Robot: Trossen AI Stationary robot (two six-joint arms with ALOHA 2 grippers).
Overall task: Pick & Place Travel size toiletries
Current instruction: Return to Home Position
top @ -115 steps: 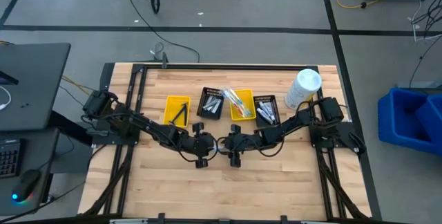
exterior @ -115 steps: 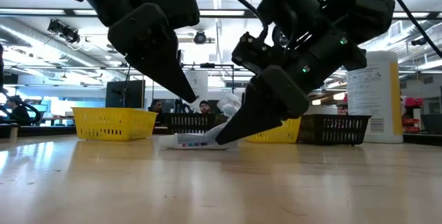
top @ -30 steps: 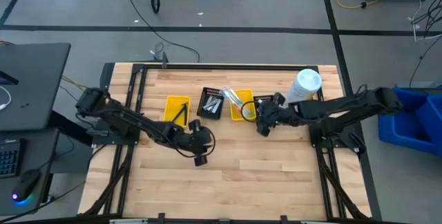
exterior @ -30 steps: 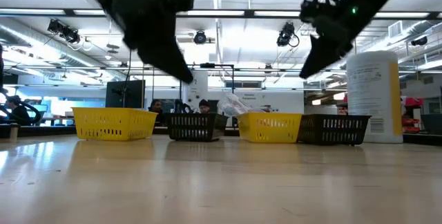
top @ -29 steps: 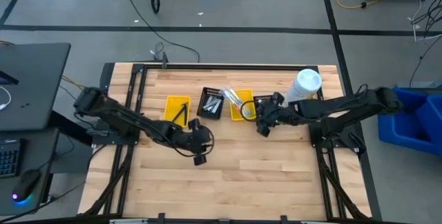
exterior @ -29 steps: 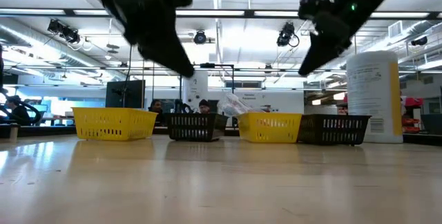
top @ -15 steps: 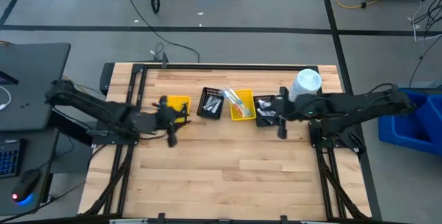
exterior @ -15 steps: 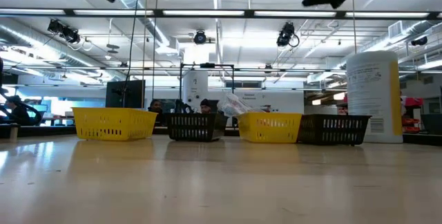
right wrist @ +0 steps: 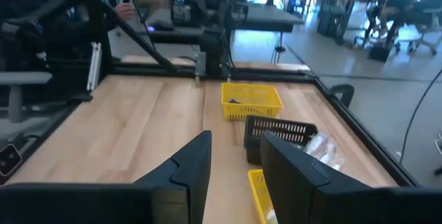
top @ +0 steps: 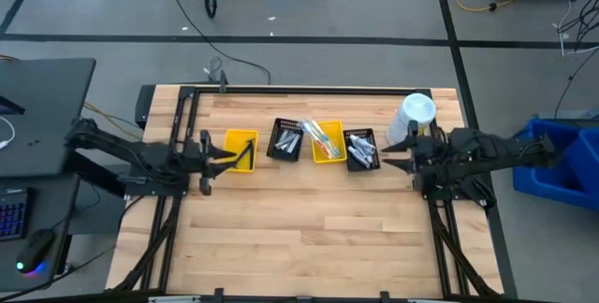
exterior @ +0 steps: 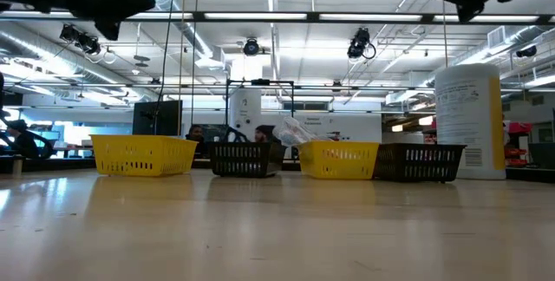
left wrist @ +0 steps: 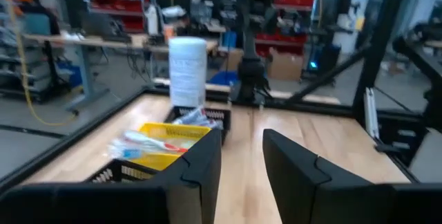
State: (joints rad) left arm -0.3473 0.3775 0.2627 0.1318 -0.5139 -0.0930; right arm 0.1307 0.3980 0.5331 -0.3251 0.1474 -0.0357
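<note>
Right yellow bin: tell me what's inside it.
The right yellow bin holds several slim toothbrushes, with clear packaging at its far rim. Whatever lies beneath them is covered.

"Any writing you can actually read?"

"None. The largest printed surface is the label (exterior: pixel 464 99) on the big white bottle (exterior: pixel 469 155), which stands at the far right of the counter (exterior: pixel 277 229). In the low view it carries a block of fine dark lines of print, but the letters are too small to make out."

"No brand or number on it?"

"None that I can tell. From the left wrist view the same bottle shows only faint grey marks, and from above only its blank white top."
</note>
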